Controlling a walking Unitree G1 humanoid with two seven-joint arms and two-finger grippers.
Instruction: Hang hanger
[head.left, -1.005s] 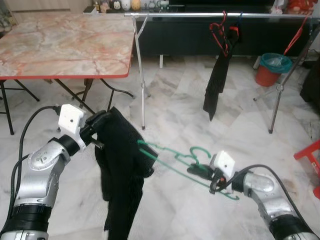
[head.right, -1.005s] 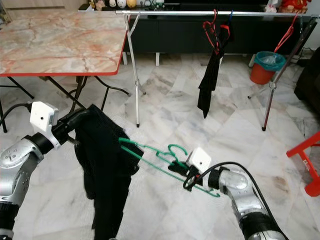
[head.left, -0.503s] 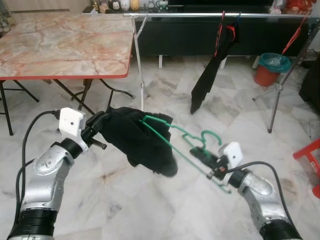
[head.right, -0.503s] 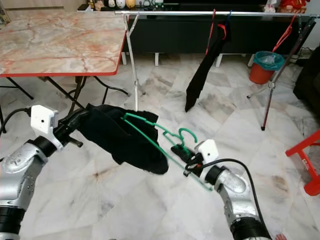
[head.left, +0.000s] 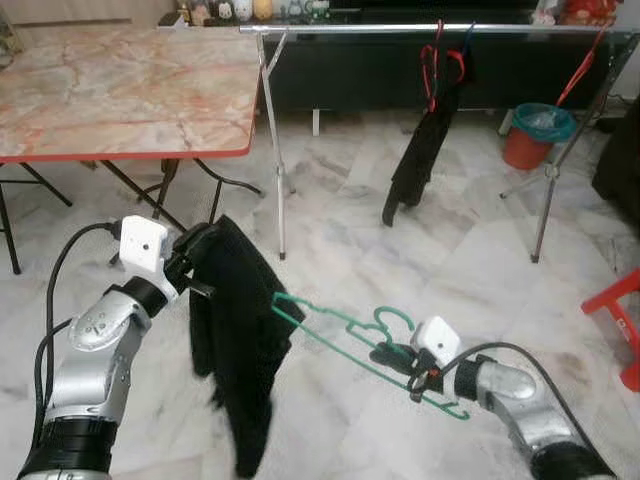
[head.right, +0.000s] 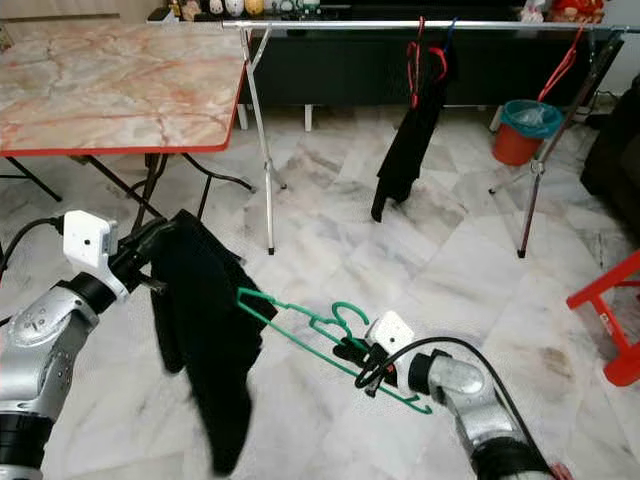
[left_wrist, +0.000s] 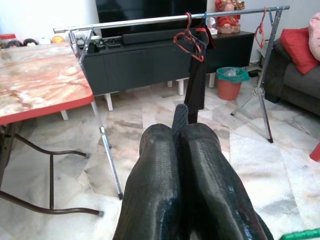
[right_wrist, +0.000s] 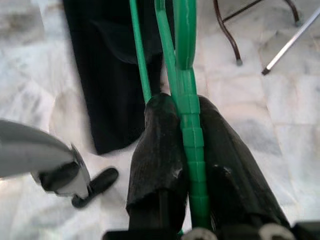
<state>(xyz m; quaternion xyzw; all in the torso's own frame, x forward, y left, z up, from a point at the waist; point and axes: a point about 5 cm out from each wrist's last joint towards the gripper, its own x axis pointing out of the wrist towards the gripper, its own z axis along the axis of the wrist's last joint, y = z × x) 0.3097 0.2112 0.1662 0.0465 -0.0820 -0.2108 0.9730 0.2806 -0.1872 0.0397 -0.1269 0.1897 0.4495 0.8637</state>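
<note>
My left gripper (head.left: 208, 240) is shut on the top of a black garment (head.left: 240, 350), which hangs straight down from it toward the floor. In the left wrist view the fingers (left_wrist: 155, 190) press together with black cloth (left_wrist: 181, 116) pinched between them. My right gripper (head.left: 398, 355) is shut on a green hanger (head.left: 335, 325), held low and nearly flat. The hanger's far end reaches the garment's edge. The right wrist view has the green hanger (right_wrist: 187, 110) clamped between both fingers. The metal rack rail (head.left: 400, 30) runs across the back.
A black garment on a red hanger (head.left: 425, 140) hangs from the rail, and another red hanger (head.left: 580, 80) sits farther right. A marble-top folding table (head.left: 120, 90) stands at the left, a bin (head.left: 530, 135) and a red stool (head.left: 615, 300) at the right.
Half a second ago the black garment was swung up sideways over the raised hanger. It has dropped back to hang straight, and the hanger has come down lower. The garment on the rack has swung.
</note>
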